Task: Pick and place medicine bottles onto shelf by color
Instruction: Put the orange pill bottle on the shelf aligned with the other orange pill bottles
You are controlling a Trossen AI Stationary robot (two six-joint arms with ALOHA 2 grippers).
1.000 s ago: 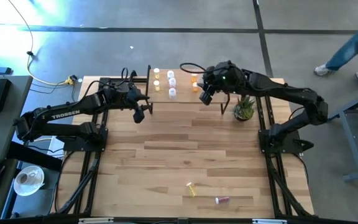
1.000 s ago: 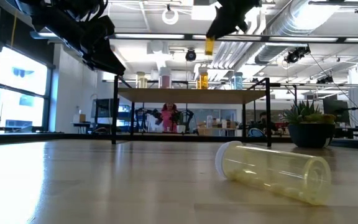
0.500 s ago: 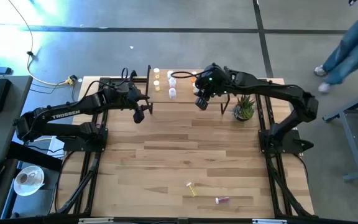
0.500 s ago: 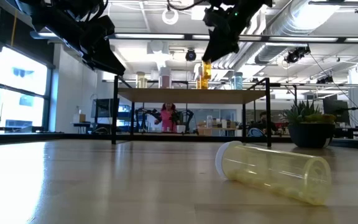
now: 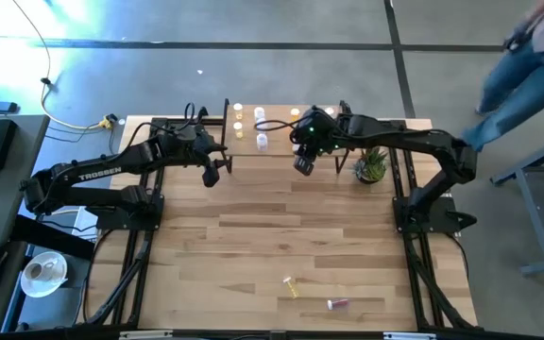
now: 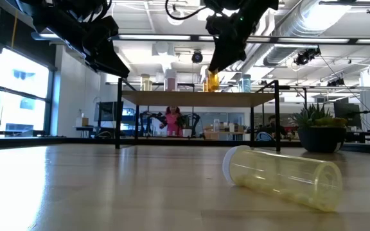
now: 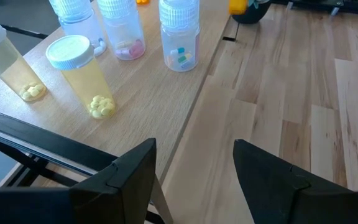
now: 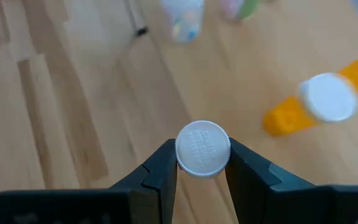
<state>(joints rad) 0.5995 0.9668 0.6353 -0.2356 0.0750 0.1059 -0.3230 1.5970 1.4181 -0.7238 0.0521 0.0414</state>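
Right gripper [image 8: 202, 177] is clamping 1 white-capped orange bottle [image 8: 202, 148] between its fingers [image 8: 160, 171] above the shelf [image 5: 277, 144]; left gripper [image 7: 194, 174] is gaping empty beside the shelf.

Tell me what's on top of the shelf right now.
Upright capped medicine bottles stand on the shelf: two yellow, several clear, two orange. The right gripper, holding another bottle, hides part of it.

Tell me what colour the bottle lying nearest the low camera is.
Pale yellow bottle with a white cap, clearest in the low view.

Held bottle [image 8: 203, 148] – body hidden beneath its cap, person [image 5: 522, 71] cut off – blurred
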